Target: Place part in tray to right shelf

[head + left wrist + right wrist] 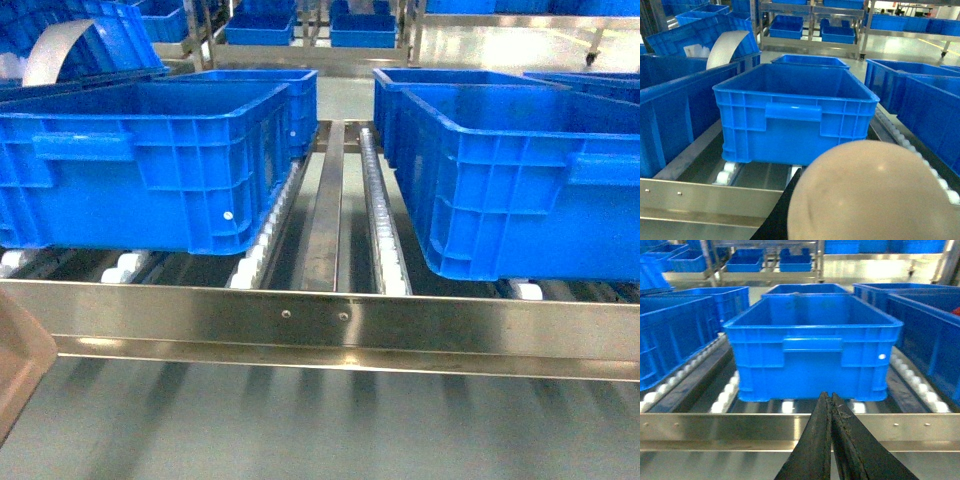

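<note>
The beige part [875, 195] fills the lower right of the left wrist view, close to the camera. Its corner [18, 365] shows at the lower left edge of the head view, below the shelf's steel front rail [320, 322]. One black finger [786, 212] of my left gripper shows against the part's left side, which it grips; the other finger is hidden. My right gripper [830, 396] is shut with nothing in it, its tips in front of the rail [740, 430]. The part is in my left gripper.
Two large blue crates [150, 160] [520, 180] stand on the shelf's white rollers [385, 215], with an open lane between them. More crates sit behind and on racks further back. A grey curved sheet [727, 47] leans in a crate at the far left.
</note>
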